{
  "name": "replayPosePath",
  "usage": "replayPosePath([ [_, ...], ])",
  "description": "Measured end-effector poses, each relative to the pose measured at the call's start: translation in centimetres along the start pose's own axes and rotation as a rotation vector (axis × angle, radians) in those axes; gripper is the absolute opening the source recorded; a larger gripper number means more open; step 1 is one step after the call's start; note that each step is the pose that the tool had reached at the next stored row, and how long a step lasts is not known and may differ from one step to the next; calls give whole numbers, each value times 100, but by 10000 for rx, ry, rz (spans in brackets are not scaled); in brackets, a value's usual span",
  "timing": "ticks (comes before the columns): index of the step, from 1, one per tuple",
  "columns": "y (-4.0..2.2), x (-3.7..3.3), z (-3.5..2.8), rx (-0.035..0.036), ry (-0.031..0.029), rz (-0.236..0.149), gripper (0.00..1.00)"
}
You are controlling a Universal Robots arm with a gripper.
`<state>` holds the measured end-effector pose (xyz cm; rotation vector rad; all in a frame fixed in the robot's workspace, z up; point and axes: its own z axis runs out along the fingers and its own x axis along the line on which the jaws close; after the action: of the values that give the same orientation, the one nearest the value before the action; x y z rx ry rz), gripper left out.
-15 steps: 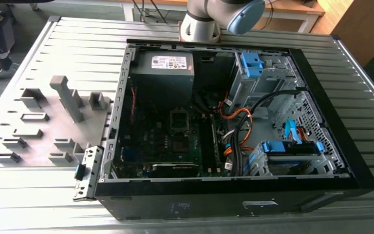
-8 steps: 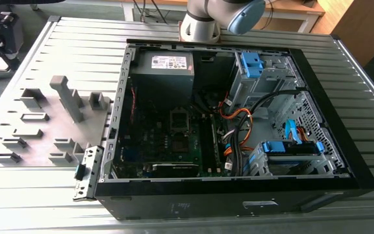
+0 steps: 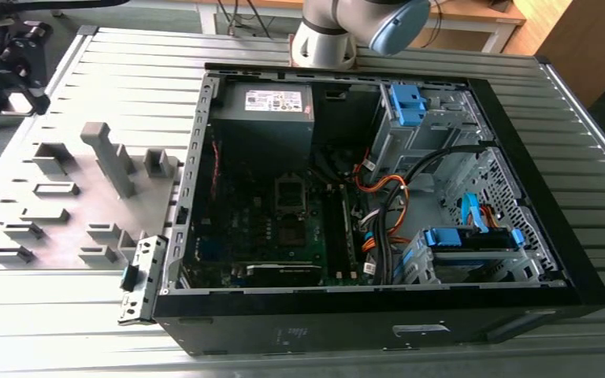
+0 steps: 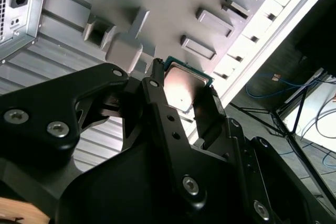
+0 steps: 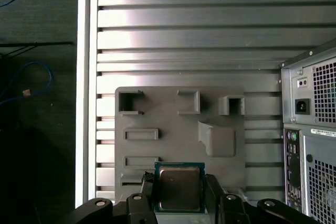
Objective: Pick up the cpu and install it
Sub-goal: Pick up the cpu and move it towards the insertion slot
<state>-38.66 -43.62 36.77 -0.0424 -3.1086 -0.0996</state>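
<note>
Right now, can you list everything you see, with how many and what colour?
cpu: one, tan-grey with green edge, held in the tool.
computer case: one, black, open, on the table.
fixture plate: one, grey with blocky holders, on the table, at the exterior view's left of the case.
power supply: one, grey, inside the case.
cables: several, orange and black, inside the case.
table: one, silver, ribbed, under everything.
arm: one, grey with blue cap, base by the case.
tool: one, black, shut on the cpu.
</note>
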Motion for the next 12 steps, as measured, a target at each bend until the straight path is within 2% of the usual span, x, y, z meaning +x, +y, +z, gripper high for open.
replayPosePath([
  [12,-3,-366,-9,1,59,3,47],
])
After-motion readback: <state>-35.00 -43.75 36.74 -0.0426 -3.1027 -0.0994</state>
